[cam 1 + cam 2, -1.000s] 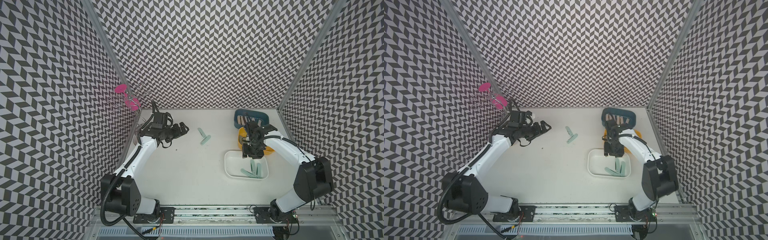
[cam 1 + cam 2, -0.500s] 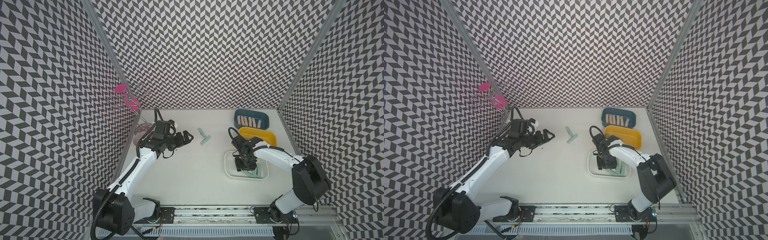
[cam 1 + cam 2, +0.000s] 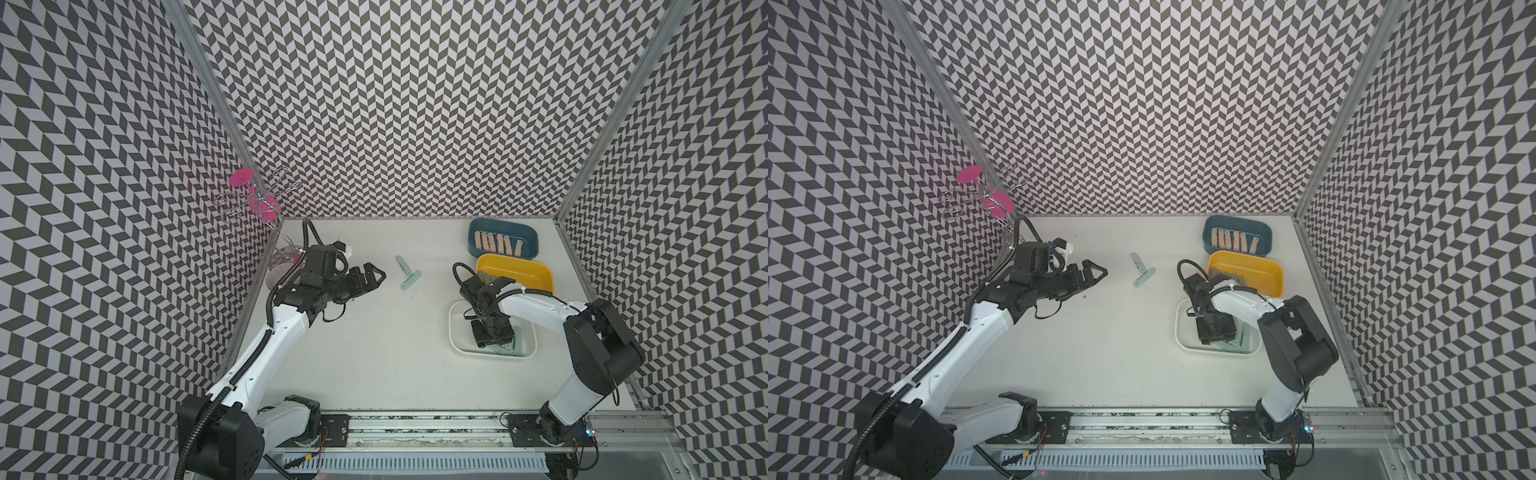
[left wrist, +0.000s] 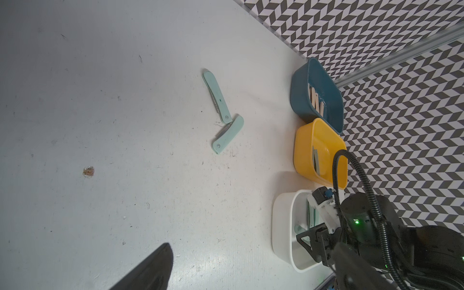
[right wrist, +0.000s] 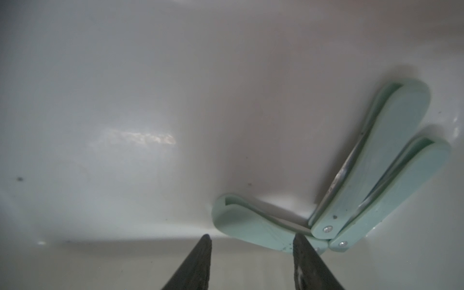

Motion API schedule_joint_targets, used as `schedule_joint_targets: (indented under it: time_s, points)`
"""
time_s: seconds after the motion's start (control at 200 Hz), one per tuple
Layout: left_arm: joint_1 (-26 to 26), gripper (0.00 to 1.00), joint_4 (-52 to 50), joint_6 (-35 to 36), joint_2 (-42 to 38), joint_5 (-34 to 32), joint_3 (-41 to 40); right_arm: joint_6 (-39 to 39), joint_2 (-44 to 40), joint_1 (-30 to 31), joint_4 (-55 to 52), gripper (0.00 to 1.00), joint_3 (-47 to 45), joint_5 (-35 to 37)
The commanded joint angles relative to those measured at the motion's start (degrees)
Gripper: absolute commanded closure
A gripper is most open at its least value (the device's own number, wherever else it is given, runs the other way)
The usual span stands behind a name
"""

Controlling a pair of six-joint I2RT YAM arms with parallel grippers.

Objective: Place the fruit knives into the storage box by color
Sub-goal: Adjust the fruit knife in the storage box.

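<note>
Right wrist view: three pale mint folding plastic fruit knives (image 5: 371, 163) are seen lying flat on the floor of the white rounded plastic tray (image 5: 100, 100), two side by side and a third crossed under their pivot ends. The right gripper (image 5: 252, 241) is held low inside this tray with its jaws partly apart. Nothing is pinched between them, though one fingertip (image 5: 303, 256) overlaps the third knife. The low pose is judged to serve to grip or shift a knife already there.

In both top views, two further mint knives (image 3: 410, 280) are found on the white tabletop (image 3: 374, 353), well apart from the white tray and touching each other at an angle. The left gripper (image 3: 379, 276) is held wide open and empty, pointed at them from near by. Since they touch, one may be dragged when the other is lifted.

Just behind the white tray a yellow plastic tray (image 3: 532, 272) with olive grey-green knives (image 4: 315, 160) is set, and behind that a dark blue tray (image 3: 503, 222) with peach-pink knives (image 3: 498, 243) in a row. The white tray is covered by the right arm, so access to it is judged blocked for now. A clear rack with pink discs (image 3: 241, 178), far from the white tray, obstructs nothing.
</note>
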Motion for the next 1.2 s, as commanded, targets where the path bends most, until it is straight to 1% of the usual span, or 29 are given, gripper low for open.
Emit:
schedule_joint_targets:
  time_s: [0.0, 0.29, 0.416, 0.551, 0.791, 0.992, 1.072, 1.197]
  points:
    - [0.15, 0.00, 1.69, -0.18, -0.50, 0.31, 0.16, -0.67, 1.83, 0.11, 0.23, 0.49, 1.10, 3.02]
    - [0.26, 0.00, 2.71, -0.22, 0.89, 0.78, 0.43, 0.02, 5.62, -0.11, -1.63, 0.51, 5.63, 9.87]
    - [0.43, 0.00, 2.93, -0.04, 1.49, 0.91, 0.47, 0.29, 6.61, -0.75, -1.45, 0.53, 7.35, 10.18]
    - [0.87, 0.00, 2.77, 0.34, 1.60, 0.91, 0.57, 0.37, 7.09, -1.55, -1.02, 0.55, 6.96, 10.45]
    - [1.58, 0.00, 2.67, 0.68, 2.12, 1.14, 1.00, -0.07, 6.68, -4.93, -0.04, 0.57, 6.80, 10.55]
    - [1.66, 0.00, 2.51, 0.78, 2.36, 1.16, 1.00, -0.09, 7.21, -5.36, 0.57, 0.58, 7.41, 10.59]
    - [1.66, 0.00, 2.45, 0.68, 2.30, 1.20, 0.97, 0.56, 6.84, -5.34, 0.79, 0.61, 7.60, 10.88]
    - [1.66, 0.00, 2.14, 0.70, 2.26, 1.22, 0.96, 1.39, 4.38, -5.39, 1.36, 0.63, 8.83, 8.69]
